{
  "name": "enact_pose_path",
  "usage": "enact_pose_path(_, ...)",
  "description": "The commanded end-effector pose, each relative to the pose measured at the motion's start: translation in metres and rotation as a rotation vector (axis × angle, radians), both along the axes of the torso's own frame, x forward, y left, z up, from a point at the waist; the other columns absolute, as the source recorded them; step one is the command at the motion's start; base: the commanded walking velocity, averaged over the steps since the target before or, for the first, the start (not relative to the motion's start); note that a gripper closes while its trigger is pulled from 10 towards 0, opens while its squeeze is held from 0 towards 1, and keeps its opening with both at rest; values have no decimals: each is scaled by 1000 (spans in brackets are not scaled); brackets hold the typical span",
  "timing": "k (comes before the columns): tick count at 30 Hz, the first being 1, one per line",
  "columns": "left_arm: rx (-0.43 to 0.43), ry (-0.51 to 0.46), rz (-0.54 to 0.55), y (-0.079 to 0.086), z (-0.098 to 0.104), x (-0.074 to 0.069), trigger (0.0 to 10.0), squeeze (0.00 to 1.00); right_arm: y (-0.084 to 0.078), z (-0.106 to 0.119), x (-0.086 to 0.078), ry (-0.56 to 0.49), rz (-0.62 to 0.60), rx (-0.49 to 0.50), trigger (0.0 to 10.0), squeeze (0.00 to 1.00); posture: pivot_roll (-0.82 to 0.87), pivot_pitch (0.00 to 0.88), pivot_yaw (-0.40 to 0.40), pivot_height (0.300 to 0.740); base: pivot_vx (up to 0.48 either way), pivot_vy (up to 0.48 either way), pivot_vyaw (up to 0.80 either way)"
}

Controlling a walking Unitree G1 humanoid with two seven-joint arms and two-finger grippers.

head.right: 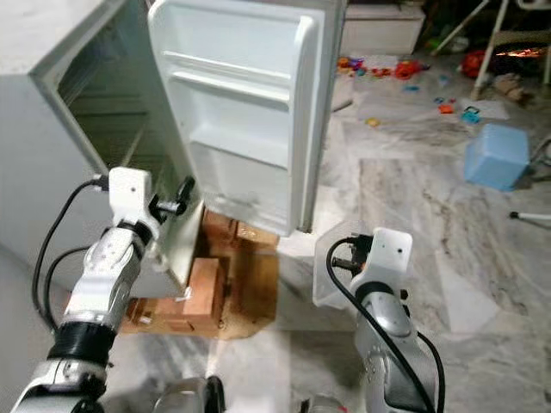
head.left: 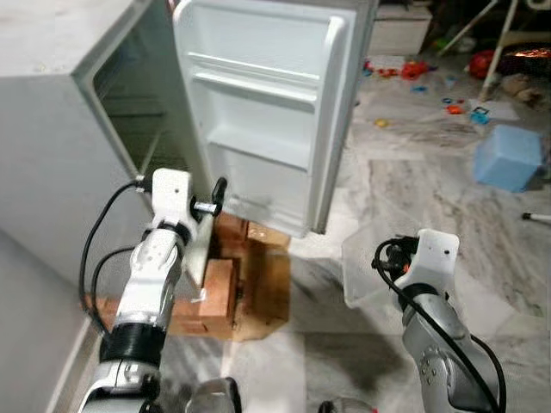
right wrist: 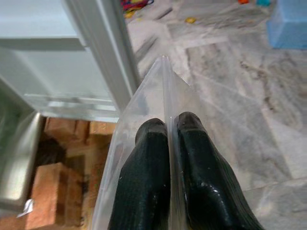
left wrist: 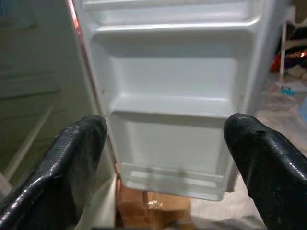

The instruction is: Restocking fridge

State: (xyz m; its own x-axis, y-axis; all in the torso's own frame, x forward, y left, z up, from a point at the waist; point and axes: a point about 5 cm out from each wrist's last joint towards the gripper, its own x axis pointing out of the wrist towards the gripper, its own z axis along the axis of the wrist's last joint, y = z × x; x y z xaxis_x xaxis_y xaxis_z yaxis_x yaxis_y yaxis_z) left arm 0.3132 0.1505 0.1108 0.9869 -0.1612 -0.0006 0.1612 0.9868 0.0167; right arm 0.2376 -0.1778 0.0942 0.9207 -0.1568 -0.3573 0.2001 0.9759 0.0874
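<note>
Fridge door of white moulded plastic [head.left: 263, 103] stands swung open on a small grey fridge [head.left: 52, 129] raised on wooden blocks [head.left: 232, 284], its door shelves bare, as the left end effector [left wrist: 163, 158] gapes before it and the right end effector [right wrist: 168, 143] pinches a clear plastic container [right wrist: 158, 100], contents indiscernible.

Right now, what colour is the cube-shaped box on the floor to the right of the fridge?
The box is light blue; it shows best in the left eye view.
</note>
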Motion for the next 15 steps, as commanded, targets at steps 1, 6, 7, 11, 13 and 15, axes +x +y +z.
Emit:
enact_pose_path(1, -3, 14, 14, -5, -3, -9, 10000, 0, -4, 0, 4, -9, -13, -18, 10000, 0, 11, 0, 28, 740, 0, -480, 0)
enact_pose_path(6, -11, 60, 29, -11, -15, -23, 10000, 0, 2, 3, 12, -31, 1, -4, 10000, 0, 6, 0, 23, 740, 0, -477, 0)
enact_pose_path(7, -10, 61, 29, -12, -15, -24, 10000, 0, 2, 3, 13, -34, 4, -3, 10000, 0, 6, 0, 23, 740, 0, -465, 0)
enact_pose_path(11, 26, 39, 7, -17, -12, -24, 10000, 0, 4, 10, 20, -82, 33, -38, 10000, 0, 11, 0, 22, 740, 363, -247, 0)
enact_pose_path(13, 26, 37, 6, -17, -11, -23, 10000, 0, 4, 12, 22, -98, 39, -50, 10000, 0, 11, 0, 23, 740, 448, 0, 0)
enact_pose_path(15, 33, 49, 10, -16, -11, -23, 10000, 0, 4, 14, 24, -111, 42, -52, 10000, 0, 12, 0, 22, 740, 469, 0, 0)
